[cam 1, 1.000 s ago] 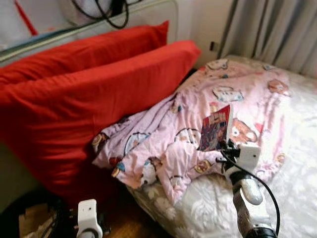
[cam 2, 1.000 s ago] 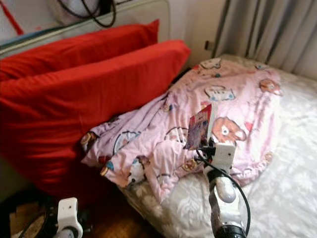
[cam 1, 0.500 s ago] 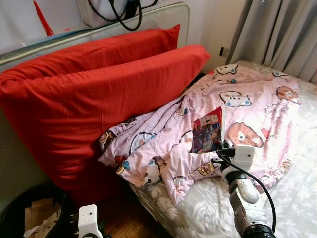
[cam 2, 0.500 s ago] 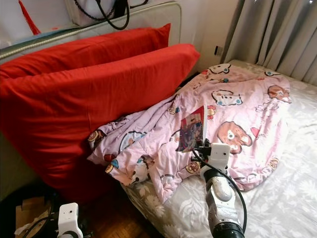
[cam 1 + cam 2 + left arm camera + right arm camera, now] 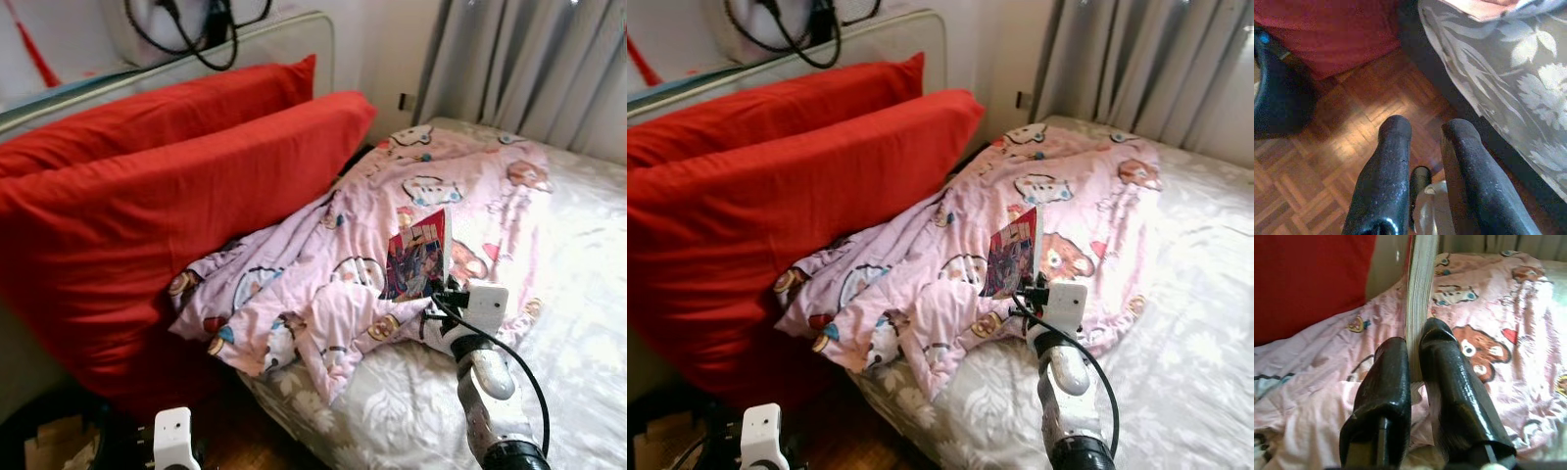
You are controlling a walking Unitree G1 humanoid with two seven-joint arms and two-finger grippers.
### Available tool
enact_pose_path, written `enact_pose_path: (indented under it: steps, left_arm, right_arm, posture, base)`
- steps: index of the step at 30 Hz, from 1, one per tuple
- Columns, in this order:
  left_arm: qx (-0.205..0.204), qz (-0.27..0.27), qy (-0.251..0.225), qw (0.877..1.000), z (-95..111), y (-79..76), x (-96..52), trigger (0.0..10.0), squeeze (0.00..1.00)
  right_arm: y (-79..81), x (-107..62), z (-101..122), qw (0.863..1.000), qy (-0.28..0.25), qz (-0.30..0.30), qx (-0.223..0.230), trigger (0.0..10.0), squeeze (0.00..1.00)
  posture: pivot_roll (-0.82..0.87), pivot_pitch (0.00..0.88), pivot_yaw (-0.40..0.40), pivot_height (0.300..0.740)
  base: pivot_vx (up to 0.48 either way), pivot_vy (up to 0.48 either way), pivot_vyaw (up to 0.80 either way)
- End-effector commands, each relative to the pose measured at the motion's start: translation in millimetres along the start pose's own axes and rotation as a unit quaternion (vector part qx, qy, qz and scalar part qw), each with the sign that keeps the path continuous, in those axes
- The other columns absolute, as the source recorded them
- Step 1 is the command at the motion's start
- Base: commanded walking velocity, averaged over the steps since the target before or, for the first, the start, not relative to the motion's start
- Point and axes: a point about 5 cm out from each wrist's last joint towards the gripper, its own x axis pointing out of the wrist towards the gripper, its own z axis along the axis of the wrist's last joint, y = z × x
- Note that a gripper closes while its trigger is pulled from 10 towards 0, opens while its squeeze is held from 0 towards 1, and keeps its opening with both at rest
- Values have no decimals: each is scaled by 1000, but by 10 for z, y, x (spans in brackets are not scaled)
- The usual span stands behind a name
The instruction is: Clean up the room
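A thin book (image 5: 417, 257) with a colourful cartoon cover is held upright above a rumpled pink cartoon-print blanket (image 5: 362, 264), which is spread over a bed (image 5: 578, 323) covered in a grey floral sheet. The book's lower edge is pinched between the jaws of the right gripper (image 5: 1415, 360). Two large red pillows (image 5: 167, 206) are stacked against the headboard beside the blanket. The left gripper (image 5: 1425, 132) is held low over a parquet floor (image 5: 1352, 122) beside the bed, its jaws narrowly spread and holding nothing. Grey curtains (image 5: 529, 69) are seen behind the bed.
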Motion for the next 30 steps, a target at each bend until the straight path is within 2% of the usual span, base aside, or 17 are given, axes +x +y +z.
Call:
enact_pose_path:
  steps: [1,18,30]
  left_arm:
    - [14,-3,25,1000,-116,18,-32,10000,0]
    - [32,-13,28,999,-112,-12,-26,10000,0]
    - [25,-11,25,999,-125,-15,-33,10000,0]
  right_arm:
    - [-18,18,115,1000,-30,-7,2,10000,0]
    - [-11,18,112,999,-27,-16,9,10000,0]
    - [1,34,107,1000,-24,-15,11,10000,0]
  posture:
    - [-3,0,26,740]
    - [-20,0,43,740]
    - [-18,0,38,740]
  base:
    - [0,0,-756]
    - [0,-26,-758]
    - [0,-37,-758]
